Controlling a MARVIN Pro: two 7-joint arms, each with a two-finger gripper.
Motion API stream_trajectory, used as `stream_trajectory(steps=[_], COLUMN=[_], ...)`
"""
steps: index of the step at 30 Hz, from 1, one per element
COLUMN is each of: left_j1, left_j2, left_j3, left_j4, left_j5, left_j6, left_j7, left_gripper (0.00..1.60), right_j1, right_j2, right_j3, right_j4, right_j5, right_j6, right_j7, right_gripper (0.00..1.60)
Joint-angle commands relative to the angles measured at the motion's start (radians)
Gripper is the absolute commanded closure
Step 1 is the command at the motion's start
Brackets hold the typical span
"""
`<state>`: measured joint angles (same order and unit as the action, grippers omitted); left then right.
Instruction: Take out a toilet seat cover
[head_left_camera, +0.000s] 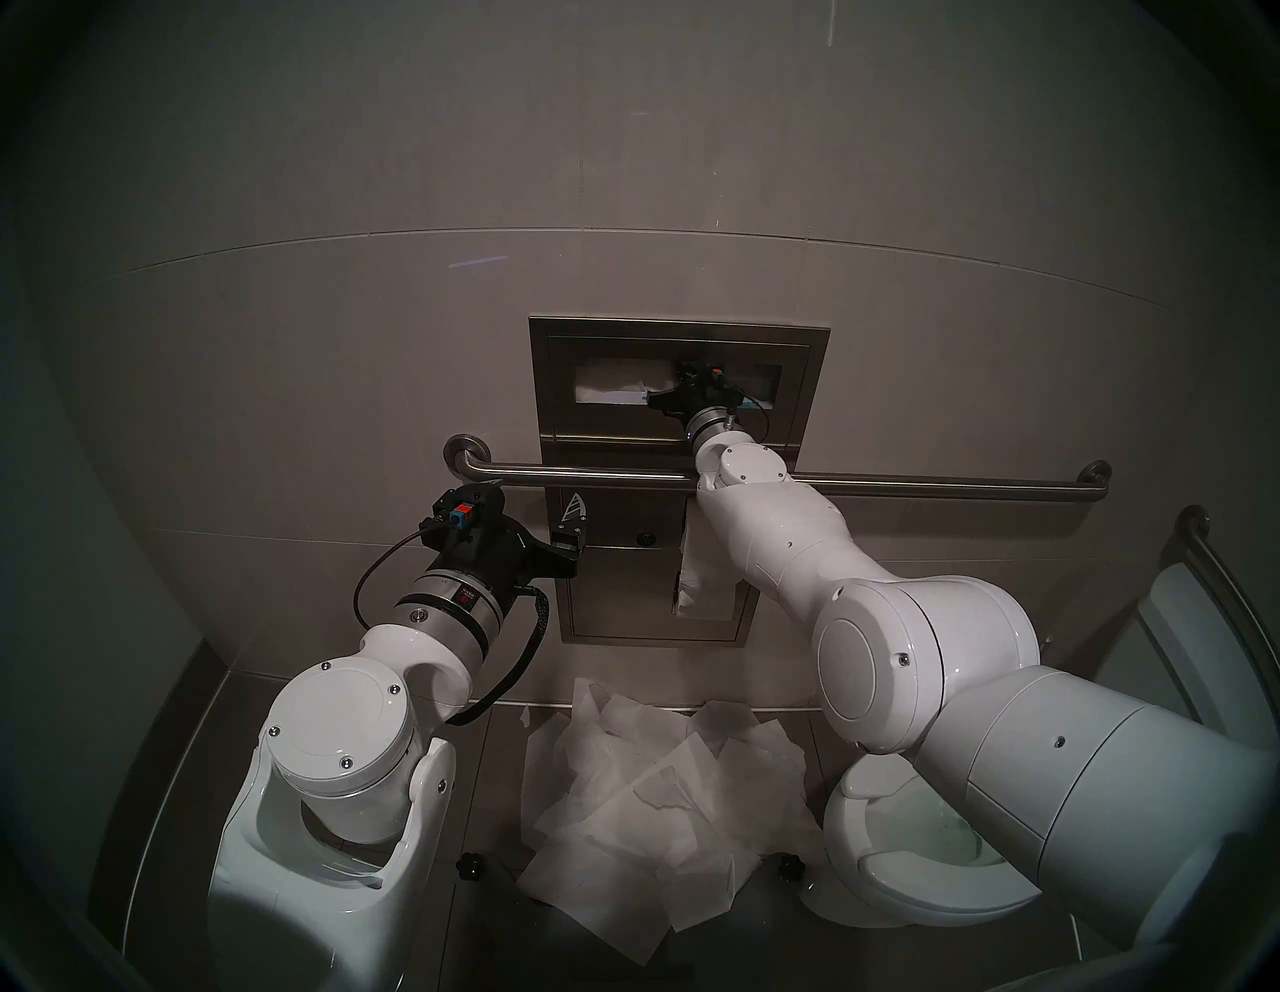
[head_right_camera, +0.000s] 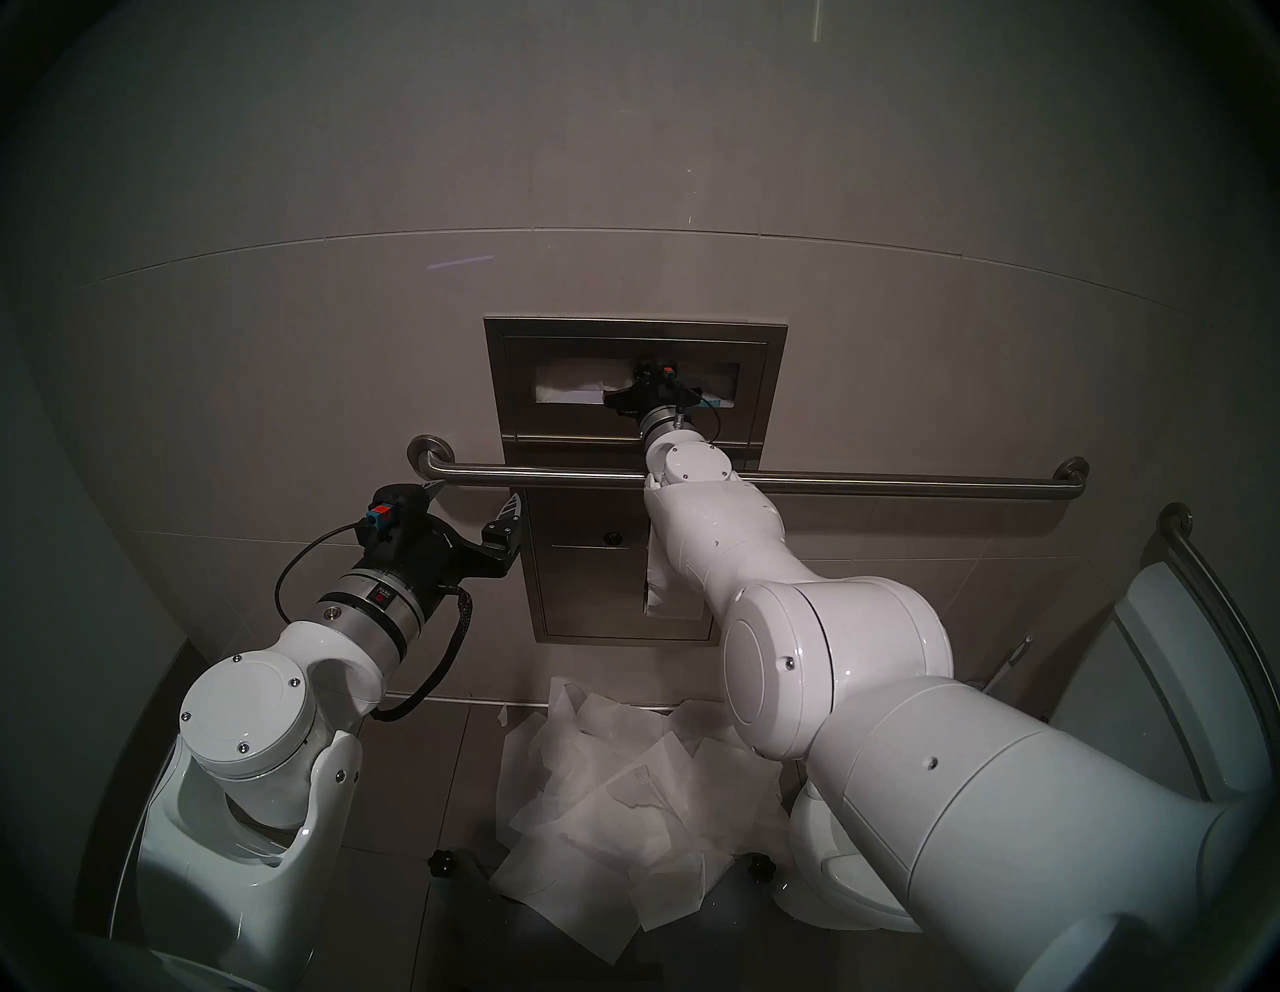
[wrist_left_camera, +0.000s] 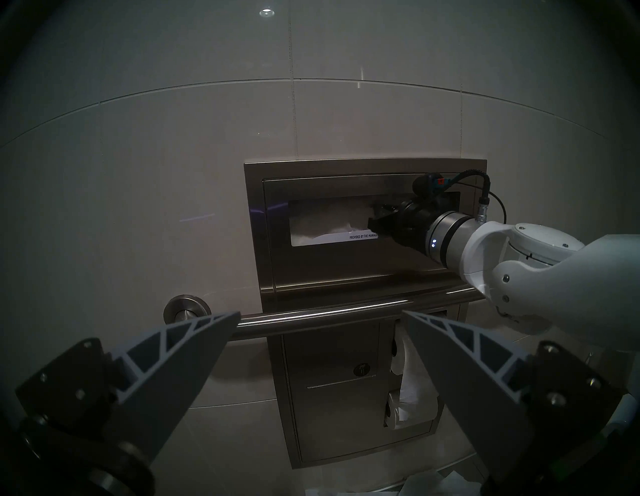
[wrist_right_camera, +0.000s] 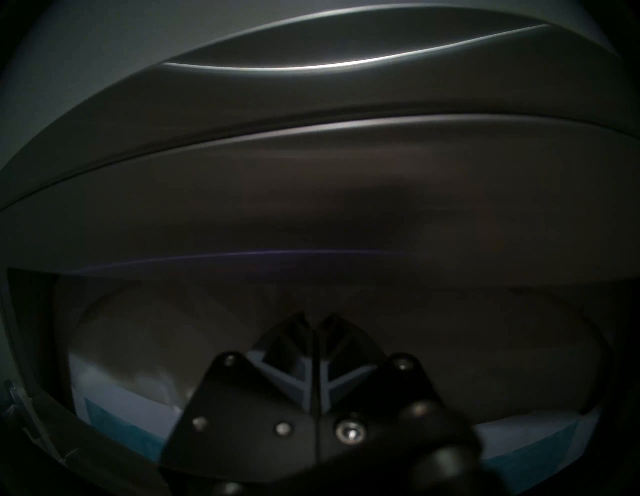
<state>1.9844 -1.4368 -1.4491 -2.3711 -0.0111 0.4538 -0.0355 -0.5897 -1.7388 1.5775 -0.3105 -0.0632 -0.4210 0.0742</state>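
since the toilet seat cover (wrist_left_camera: 332, 221) inside the dispenser (wrist_left_camera: 346, 270) slot is flimsy and tear-prone, the right gripper (wrist_right_camera: 315, 317), fingers pressed together at that slot, should pinch its protruding fold; the left gripper (wrist_left_camera: 318, 315) is spread wide below the dispenser.

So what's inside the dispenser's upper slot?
White seat cover paper fills the dispenser's slot, above a printed box edge. The right gripper reaches in, fingers together. The arm hides the slot's right end.

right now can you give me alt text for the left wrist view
The right pincer reaches into the wall dispenser's slot, at the white toilet seat cover paper inside. The left pincer hangs open below, in front of a steel grab bar.
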Motion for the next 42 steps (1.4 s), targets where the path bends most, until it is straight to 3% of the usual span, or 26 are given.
stream_trajectory(steps=[1, 14, 24, 42], left_j1=[-0.015, -0.015, -0.015, -0.016], left_j2=[-0.001, 0.001, 0.002, 0.005], left_j3=[0.002, 0.003, 0.004, 0.004], left_j4=[-0.038, -0.038, -0.038, -0.038], left_j5=[0.002, 0.001, 0.0, -0.002], left_j6=[-0.015, -0.015, -0.015, -0.015], left_j7=[0.001, 0.004, 0.005, 0.008], left_gripper=[0.0, 0.0, 0.0, 0.0], right_j1=[0.036, 0.002, -0.142, -0.288], right_j2=[-0.029, -0.052, -0.036, -0.023], right_j3=[-0.004, -0.014, 0.016, 0.027], right_j4=[-0.006, -0.032, -0.144, -0.339], right_j5=[0.003, 0.008, 0.048, 0.076], right_j6=[-0.065, -0.128, -0.12, -0.114], right_j7=[0.01, 0.072, 0.117, 0.204], right_gripper=[1.6, 1.6, 1.6, 1.6])
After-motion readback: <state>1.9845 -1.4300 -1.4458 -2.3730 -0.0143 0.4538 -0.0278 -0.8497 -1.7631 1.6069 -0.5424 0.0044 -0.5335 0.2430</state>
